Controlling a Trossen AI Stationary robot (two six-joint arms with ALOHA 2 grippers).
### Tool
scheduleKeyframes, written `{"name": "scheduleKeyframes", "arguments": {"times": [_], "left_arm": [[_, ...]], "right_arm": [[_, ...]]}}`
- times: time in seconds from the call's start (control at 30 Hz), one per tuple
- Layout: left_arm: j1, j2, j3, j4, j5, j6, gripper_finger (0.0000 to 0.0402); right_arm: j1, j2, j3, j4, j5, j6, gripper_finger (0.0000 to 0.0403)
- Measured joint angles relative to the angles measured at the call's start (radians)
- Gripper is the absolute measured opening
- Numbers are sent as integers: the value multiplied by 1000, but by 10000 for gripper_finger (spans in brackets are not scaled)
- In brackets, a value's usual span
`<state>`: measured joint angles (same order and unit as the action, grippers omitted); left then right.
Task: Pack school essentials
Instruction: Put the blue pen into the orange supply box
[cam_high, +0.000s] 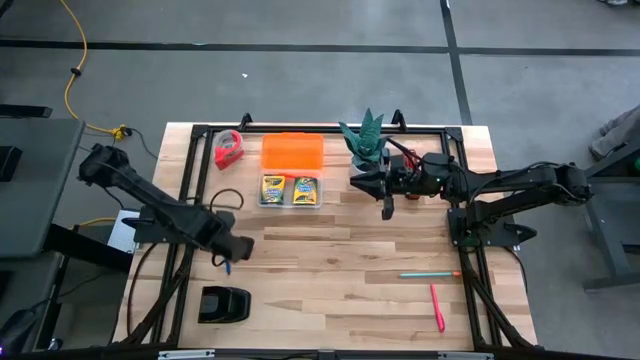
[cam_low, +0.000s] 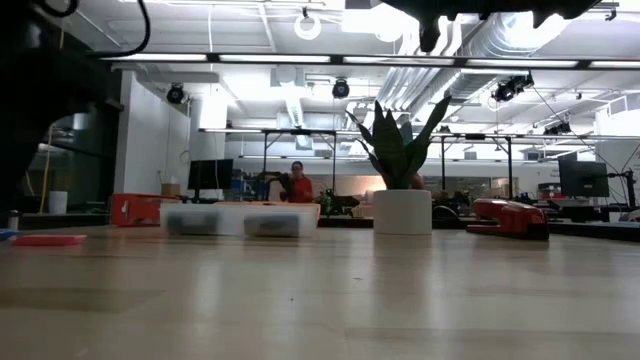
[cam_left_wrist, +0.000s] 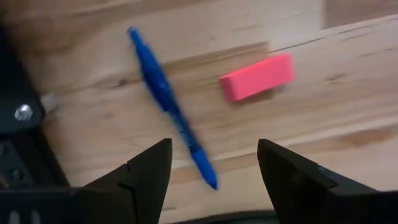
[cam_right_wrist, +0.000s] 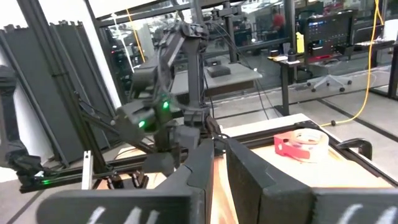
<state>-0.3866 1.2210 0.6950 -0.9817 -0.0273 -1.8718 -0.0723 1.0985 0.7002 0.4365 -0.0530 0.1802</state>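
**Left gripper over the blue pen**

The left gripper (cam_left_wrist: 211, 165) hovers spread above the blue pen (cam_left_wrist: 166, 102) on the table; beside it lies the pink eraser (cam_left_wrist: 256, 76); the pen looks light, stiff, slippery, best pinched mid-barrel; farther off, the right gripper (cam_high: 388, 210) hangs nearly closed, empty, near the crayon boxes (cam_high: 289, 190).

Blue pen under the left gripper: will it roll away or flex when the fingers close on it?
The blue pen looks round and slim, so it will probably roll if nudged sideways. It seems straight and rigid, so unlikely to flex. The left gripper is open astride it, while the pink eraser lies flat nearby.
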Motion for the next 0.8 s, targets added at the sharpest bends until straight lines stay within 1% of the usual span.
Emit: {"name": "scheduleKeyframes", "arguments": {"times": [0.17, 0.43, 0.6, 0.73, 0.8], "left_arm": [[-41, 94, 0, -1, 12, -123, 225], [-37, 224, -1, 10, 50, -138, 225], [-9, 246, -15, 30, 46, -151, 225], [1, 227, -72, 128, 51, -180, 216], [0, 225, -80, 142, 53, -207, 206]], "right_arm": [[0, 0, 0, -8, 1, -5, 32], [0, 0, 0, -17, 2, -5, 32], [0, 0, 0, -24, 4, -5, 32], [0, 0, 0, -28, 4, -1, 32], [0, 0, 0, -33, 3, 1, 32]]}}
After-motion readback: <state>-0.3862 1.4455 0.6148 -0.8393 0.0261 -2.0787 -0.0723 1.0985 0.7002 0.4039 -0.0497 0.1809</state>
